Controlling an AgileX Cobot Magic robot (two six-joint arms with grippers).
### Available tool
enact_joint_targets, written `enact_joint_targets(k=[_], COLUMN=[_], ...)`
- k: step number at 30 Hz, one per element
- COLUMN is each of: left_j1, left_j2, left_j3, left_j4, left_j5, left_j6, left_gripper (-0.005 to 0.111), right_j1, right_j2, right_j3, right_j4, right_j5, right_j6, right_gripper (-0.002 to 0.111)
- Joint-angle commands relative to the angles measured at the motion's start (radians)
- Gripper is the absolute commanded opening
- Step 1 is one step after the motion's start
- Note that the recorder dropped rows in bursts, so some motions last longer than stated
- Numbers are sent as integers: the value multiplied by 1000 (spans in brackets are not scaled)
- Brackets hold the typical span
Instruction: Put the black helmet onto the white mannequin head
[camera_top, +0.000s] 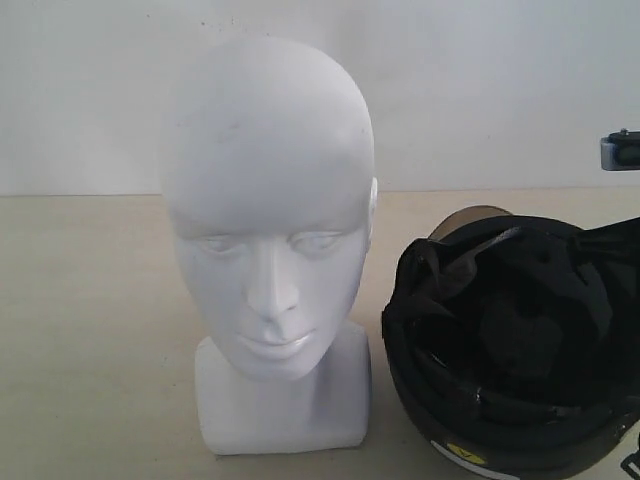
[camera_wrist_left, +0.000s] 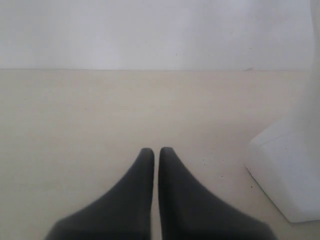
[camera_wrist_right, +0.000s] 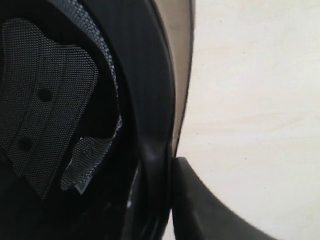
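Closest to us is the left gripper (camera_wrist_left: 156, 152). Its two dark fingers (camera_wrist_left: 142, 172) stand almost together with only a thin slit between the tips. It holds nothing and hovers above the bare pale table (camera_wrist_left: 75, 125). Off to one side of it stands the blocky neck base of the white mannequin head (camera_wrist_left: 285, 165), apart from the fingers.

The right gripper (camera_wrist_right: 167, 167) sits at the rim of the black helmet (camera_wrist_right: 145, 75). We see one dark finger (camera_wrist_right: 210, 200) lying against the outside of the rim, just under the edge of the smoky brown visor (camera_wrist_right: 182, 60). The other finger is lost in the dark interior, so we cannot tell how wide the jaws stand or whether they clamp the rim. Grey mesh padding (camera_wrist_right: 45, 100) lines the inside of the shell.

In the exterior view the helmet lies at the lower right of the table with its opening turned up, showing crumpled black lining. A yellow sticker (camera_top: 468, 453) shows on its near lower edge, and the visor peeks out behind its far edge. Just beside it, to the left and not touching, the mannequin head stands upright on its base, bare, face toward the camera. Behind both, the table runs back to a plain white wall (camera_top: 480, 80).
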Motion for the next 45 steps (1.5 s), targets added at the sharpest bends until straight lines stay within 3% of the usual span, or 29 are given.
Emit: enact_joint_targets(k=[1, 15, 18, 23, 24, 33, 35, 36, 37, 45], left_j1=[0, 0, 0, 0, 0, 0, 0, 0, 0, 0], left_j2=[-4, -4, -4, -4, -4, -4, -4, -4, -4, -4], left_j3=[4, 4, 4, 4, 4, 4, 4, 4, 4, 4], left_j4=[1, 1, 1, 1, 1, 1, 1, 1, 1, 1], left_j5=[1, 1, 1, 1, 1, 1, 1, 1, 1, 1], left_j6=[5, 5, 5, 5, 5, 5, 5, 5, 5, 5], left_gripper=[4, 4, 4, 4, 4, 4, 4, 4, 4, 4], right_j1=[-5, -5, -5, -5, -5, -5, -5, -5, -5, -5], right_j2=[-14, -14, -14, -14, -14, -57, -37, -22, -12, 25], right_j3=[1, 1, 1, 1, -2, -129, -133, -133, -133, -131], right_j4=[3, -1, -1, -1, 5, -60, -162, -202, -223, -234], right_j5=[-21, -72, -83, -95, -95, -64, -62, -48, -47, -6], right_j6=[-18, -15, -15, -15, -15, -27, -60, -66, -71, -115], right_gripper=[0, 4, 17, 51, 52, 49, 30, 13, 3, 0])
